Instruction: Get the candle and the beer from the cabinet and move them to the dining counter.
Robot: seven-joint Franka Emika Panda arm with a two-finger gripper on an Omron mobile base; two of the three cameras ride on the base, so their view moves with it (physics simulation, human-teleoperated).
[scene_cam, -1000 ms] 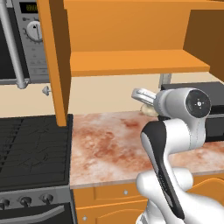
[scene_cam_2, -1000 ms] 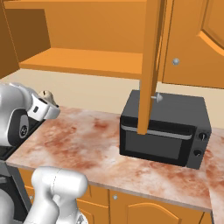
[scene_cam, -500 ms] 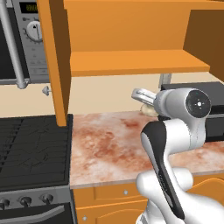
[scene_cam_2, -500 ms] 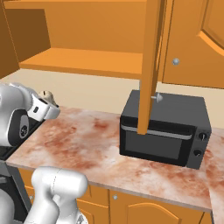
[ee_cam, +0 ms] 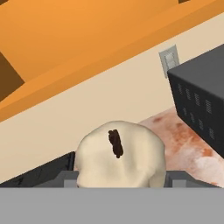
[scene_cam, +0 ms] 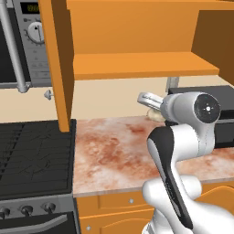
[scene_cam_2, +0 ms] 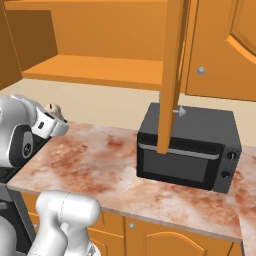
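Candle [ee_cam: 119, 157] gripped by the gripper [ee_cam: 120, 177] above the marbled worktop [scene_cam: 114, 151].
Fingers clamp its sides, left of the black microwave [scene_cam_2: 187, 150], below the open cabinet [scene_cam: 137, 64]; no readable writing.

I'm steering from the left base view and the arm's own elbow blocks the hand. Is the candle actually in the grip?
Observer: Yes. In the hand view the candle sits squeezed between the two fingers, with its dark wick facing the camera.
Operator: Is it resting on anything?
Observer: It looks lifted. From the right base view it hangs above the left end of the marbled worktop, not touching it.
Operator: Any obstacle on the far side?
Observer: The black microwave stands further right on that worktop, well apart from the candle, and the open cabinet door hangs edge-on in front of it.
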